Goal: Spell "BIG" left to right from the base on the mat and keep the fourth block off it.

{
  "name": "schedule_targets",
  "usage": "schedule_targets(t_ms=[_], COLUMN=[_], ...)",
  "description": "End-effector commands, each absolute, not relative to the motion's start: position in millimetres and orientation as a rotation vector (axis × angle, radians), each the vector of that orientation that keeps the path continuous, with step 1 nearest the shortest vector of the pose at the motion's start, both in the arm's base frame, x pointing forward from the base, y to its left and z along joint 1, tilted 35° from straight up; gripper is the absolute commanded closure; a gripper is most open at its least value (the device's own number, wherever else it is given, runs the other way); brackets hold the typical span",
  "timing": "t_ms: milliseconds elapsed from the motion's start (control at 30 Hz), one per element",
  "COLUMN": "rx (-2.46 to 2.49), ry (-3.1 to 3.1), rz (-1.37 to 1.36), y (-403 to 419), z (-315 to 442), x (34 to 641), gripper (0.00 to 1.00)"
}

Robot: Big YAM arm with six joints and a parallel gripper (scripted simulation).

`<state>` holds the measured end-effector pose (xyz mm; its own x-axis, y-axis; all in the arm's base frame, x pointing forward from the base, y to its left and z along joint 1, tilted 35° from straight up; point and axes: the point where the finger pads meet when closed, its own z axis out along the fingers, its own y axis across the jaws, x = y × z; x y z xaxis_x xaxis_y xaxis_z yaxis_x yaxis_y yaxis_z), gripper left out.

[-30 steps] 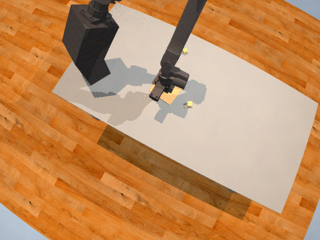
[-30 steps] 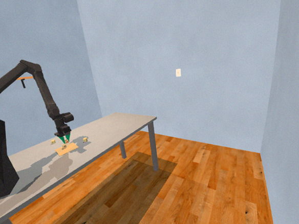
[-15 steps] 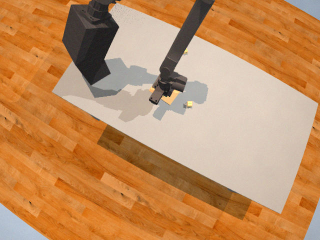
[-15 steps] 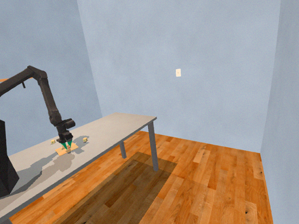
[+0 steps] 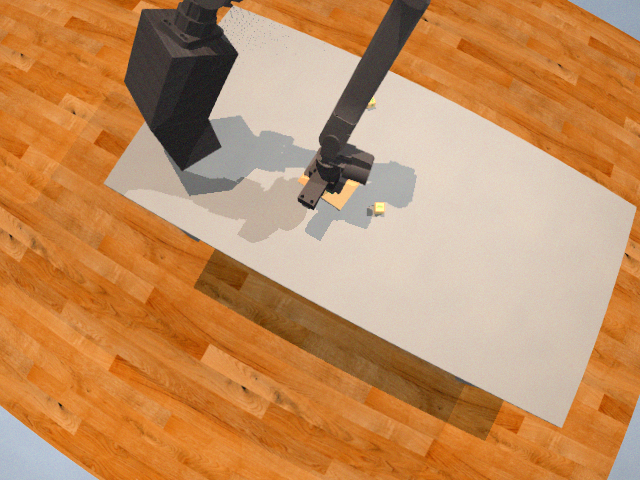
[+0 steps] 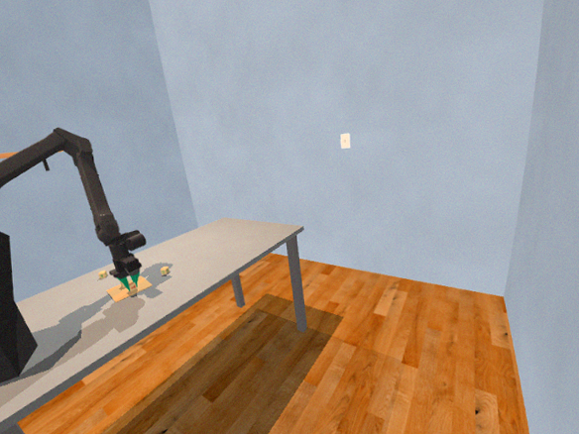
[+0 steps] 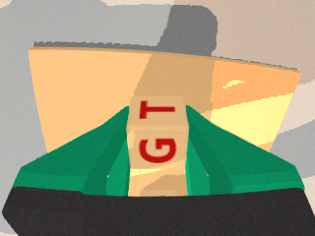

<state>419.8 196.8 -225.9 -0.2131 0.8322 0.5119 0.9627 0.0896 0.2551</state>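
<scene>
Green-fingered gripper [image 5: 310,196] [image 6: 133,290] [image 7: 157,116], part-open, clamps the red-lettered G/T block [image 6: 133,285] [image 7: 157,145] over the tan mat [image 5: 339,198] [image 6: 116,294] [image 7: 89,88], contact unclear, one loose block [image 5: 371,102] [image 6: 103,274] at top-view 1 o'clock, another block [image 5: 379,207] [image 6: 164,270] at 3.

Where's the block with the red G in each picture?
Top: I can't see it; the arm covers that spot.
Exterior: left, low down, between the green jaws, the red G block.
Wrist: the middle, a bit low, between the jaws.
Shared landmark: the orange mat.
</scene>
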Motion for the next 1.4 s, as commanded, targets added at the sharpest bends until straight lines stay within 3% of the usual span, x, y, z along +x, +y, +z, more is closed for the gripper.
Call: schedule_targets(t_ms=[0, 1367], rx=[-1.832, -1.830], ry=[-2.112, -2.113], rz=[-0.802, -0.799], y=[188.5, 185.6], z=[-226.7, -230.2], x=[420.7, 421.2], gripper=[0.80, 0.80])
